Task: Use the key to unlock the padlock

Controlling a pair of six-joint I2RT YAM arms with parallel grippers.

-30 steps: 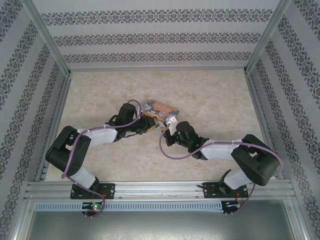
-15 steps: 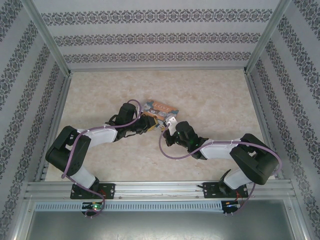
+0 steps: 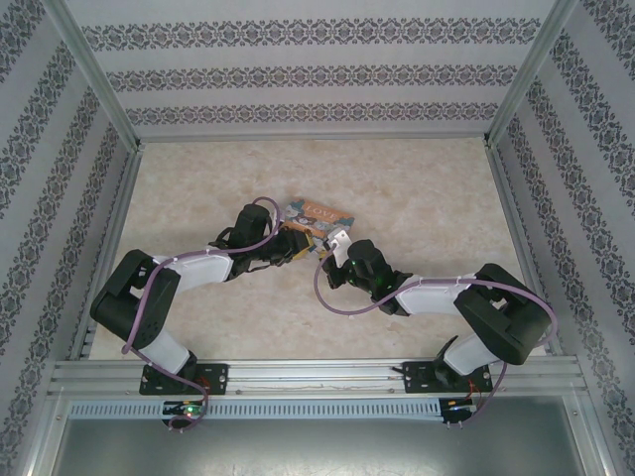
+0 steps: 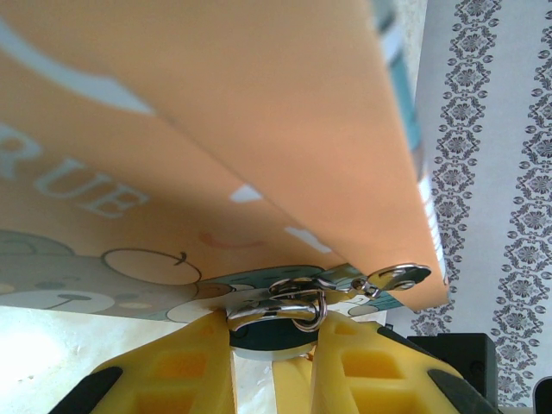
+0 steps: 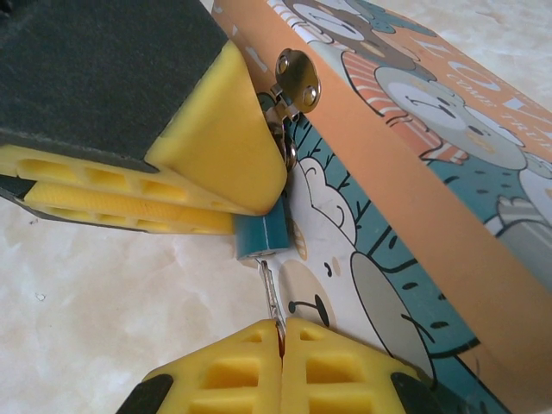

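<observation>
The padlock [image 5: 261, 235] has a small teal body and hangs by its silvery shackle [image 4: 278, 307] from the hasp of the orange-and-teal cartoon tin [image 5: 414, 198]. My left gripper [image 4: 274, 328] is shut on the padlock's body [image 4: 259, 338], a yellow finger [image 5: 216, 147] on each side. The key [image 5: 271, 289] is a thin metal sliver with its tip in the bottom of the padlock. My right gripper [image 5: 280, 328] is shut on the key's other end. In the top view both grippers [image 3: 317, 246] meet at the tin's [image 3: 319, 211] near edge.
The tin lies on a pale marbled tabletop [image 3: 417, 188] inside a frame with patterned walls [image 3: 298, 69]. A round silver clasp [image 5: 298, 76] sticks up at the tin's lid edge. Purple cables [image 3: 337, 302] loop along both arms.
The right arm's elbow has drifted slightly left. Both grippers stay where they were at the padlock and key.
</observation>
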